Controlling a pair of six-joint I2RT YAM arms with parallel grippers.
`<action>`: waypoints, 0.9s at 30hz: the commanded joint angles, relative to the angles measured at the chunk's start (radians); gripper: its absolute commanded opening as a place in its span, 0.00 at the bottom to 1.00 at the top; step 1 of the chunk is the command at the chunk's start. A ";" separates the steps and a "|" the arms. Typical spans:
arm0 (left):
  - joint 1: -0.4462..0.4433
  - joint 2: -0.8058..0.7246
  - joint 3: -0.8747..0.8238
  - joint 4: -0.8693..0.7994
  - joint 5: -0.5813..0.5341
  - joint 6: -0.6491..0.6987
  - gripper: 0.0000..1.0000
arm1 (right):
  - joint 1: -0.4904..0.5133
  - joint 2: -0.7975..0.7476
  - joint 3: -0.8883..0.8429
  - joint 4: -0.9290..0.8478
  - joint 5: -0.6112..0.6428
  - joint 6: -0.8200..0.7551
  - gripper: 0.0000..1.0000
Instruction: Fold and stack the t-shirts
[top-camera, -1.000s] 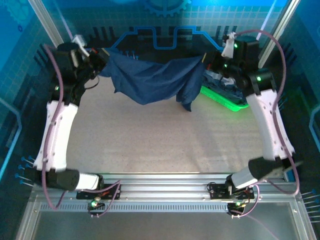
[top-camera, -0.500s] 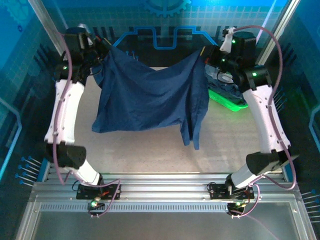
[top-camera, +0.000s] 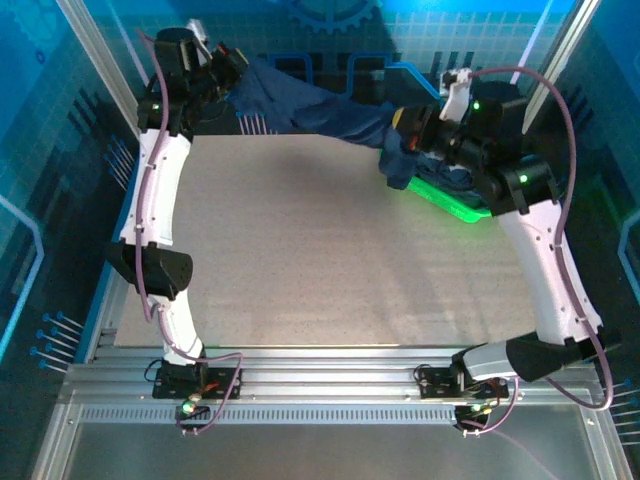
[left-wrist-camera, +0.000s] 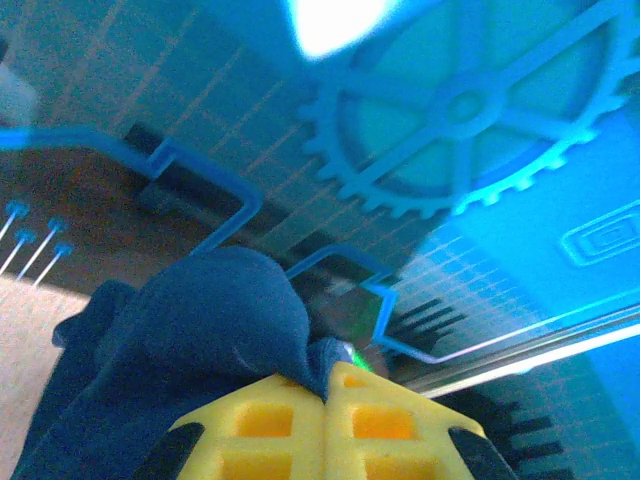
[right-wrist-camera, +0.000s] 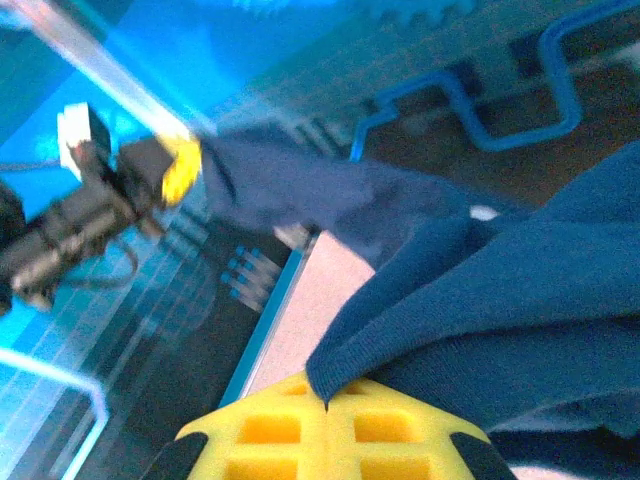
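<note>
**Table (top-camera: 330, 260) bare, shirt (top-camera: 320, 108) in the air at its far edge**

Grey speckled surface under blue-lit walls, with nothing spread on it yet. Navy shirt hanging above the far edge, stretched sideways between both arms. Left gripper (top-camera: 238, 70) clenched on one end, high at the far-left corner; in its wrist view yellow fingers (left-wrist-camera: 290, 395) pressed together, with cloth bunched just above them. Right gripper (top-camera: 402, 120) clenched on the other end, about as high, just beside the green basket (top-camera: 462, 208); in its wrist view a cloth edge pinched between the closed fingers (right-wrist-camera: 300, 395).

Long axis of the shirt running across the table, slanting toward the near side from left gripper to right gripper, with most loose cloth sagging near the right one. Open surface lying on the near side of the shirt, toward the arm bases. Likely next: draw both ends toward the near side and lower them together, turning that axis to run from far to near on the left side. Possible trouble: bunched cloth by the right gripper landing folded under.
</note>
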 joint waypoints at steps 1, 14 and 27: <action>0.006 0.010 0.057 0.120 0.022 -0.004 0.00 | 0.079 -0.022 -0.069 0.075 -0.119 0.021 0.00; -0.030 0.450 0.339 0.240 0.246 -0.299 0.26 | 0.393 0.469 0.081 -0.024 -0.360 -0.041 0.19; -0.193 -0.245 -0.645 -0.415 -0.210 -0.050 0.63 | 0.192 0.448 -0.174 -0.021 0.027 -0.038 0.59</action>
